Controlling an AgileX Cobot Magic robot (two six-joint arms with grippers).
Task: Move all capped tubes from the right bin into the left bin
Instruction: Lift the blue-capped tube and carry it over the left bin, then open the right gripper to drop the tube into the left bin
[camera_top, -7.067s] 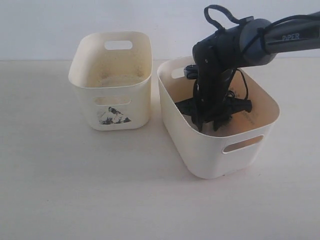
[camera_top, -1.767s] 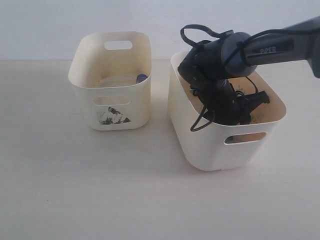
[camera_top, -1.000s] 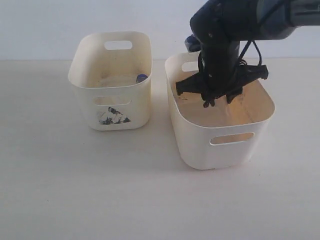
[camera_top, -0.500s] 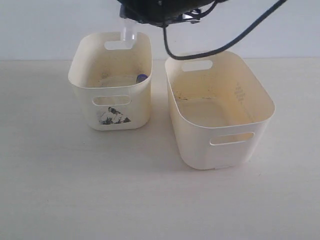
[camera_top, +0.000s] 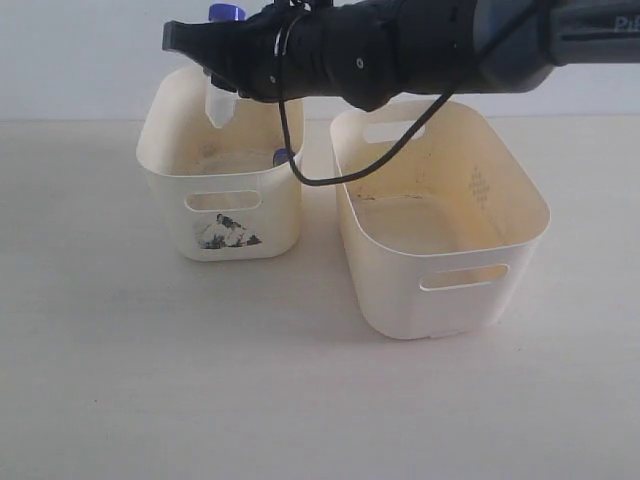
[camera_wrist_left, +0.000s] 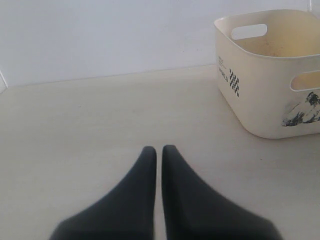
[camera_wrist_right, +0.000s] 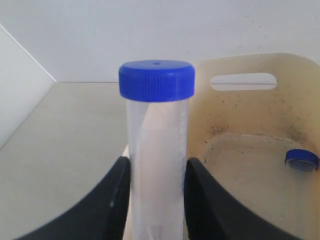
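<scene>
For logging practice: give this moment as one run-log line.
right gripper: shut on blue-capped tube, over left bin | left bin: another blue cap inside | right bin: no tube visible | left gripper: shut

Bright, even light with soft faint shadows; the left pincer (camera_wrist_left: 156, 150) looks blurred up close.

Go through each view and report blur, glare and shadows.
Exterior view: soft even light, no glare, faint shadows under the left bin and right bin. Left wrist view: the left gripper looks soft-edged up close, jaws together. Right wrist view: the capped tube is crisp; the right gripper reads featureless black.
</scene>
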